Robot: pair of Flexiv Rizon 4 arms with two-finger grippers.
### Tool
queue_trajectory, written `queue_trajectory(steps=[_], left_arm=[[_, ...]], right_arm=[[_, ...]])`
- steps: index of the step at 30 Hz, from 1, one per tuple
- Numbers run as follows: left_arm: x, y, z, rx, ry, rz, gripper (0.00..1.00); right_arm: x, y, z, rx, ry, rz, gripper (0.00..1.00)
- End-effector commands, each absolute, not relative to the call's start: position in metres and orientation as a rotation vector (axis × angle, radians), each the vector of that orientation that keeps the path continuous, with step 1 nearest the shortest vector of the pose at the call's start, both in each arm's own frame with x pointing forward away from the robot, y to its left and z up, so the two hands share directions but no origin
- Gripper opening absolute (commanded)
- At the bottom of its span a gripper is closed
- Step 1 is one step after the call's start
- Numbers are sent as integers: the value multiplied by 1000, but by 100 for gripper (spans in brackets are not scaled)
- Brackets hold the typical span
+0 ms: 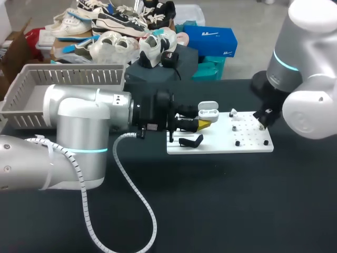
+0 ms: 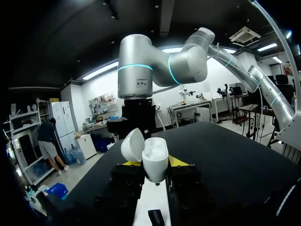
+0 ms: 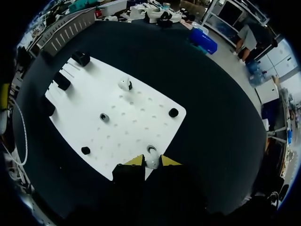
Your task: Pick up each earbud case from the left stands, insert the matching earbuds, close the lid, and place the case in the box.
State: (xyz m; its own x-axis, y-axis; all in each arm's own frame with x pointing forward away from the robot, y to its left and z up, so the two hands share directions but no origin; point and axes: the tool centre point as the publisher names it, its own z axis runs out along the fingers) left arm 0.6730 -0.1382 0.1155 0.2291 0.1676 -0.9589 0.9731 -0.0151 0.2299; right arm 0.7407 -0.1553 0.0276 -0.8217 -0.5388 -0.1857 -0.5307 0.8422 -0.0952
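Left arm [image 1: 79,126] lying low across desk [image 1: 237,205], pointing toward 3 o'clock. Left jaws clamping earbud case [image 2: 154,157] from two sides, lid standing open, over white board [image 1: 221,146]. Right arm [image 1: 310,100] hanging at board's 3 o'clock edge, right jaws gripping earbud [image 3: 151,163]. Second earbud [image 3: 124,84] sitting on board. Judging: pickup done; insertion, lid closing and boxing remaining. Box [image 1: 73,68] sitting at board's 10 o'clock.

White earbud case [image 1: 208,111] and earbud [image 3: 151,157], white board [image 1: 247,143], black table [image 1: 237,200], grey box [image 1: 31,84].
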Motion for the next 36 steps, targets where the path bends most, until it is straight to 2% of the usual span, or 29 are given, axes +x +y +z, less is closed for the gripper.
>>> queue_trajectory(steps=[1, 18, 36], left_arm=[[674, -138, 115, 1431, 1155, -949, 0], [674, -138, 115, 1431, 1155, -949, 0], [674, -138, 115, 1431, 1155, -949, 0]], right_arm=[[726, -155, 37, -792, 2808, -100, 0], [715, -130, 72, -716, 2807, -74, 0], [722, -123, 96, -670, 2766, 11, 0]])
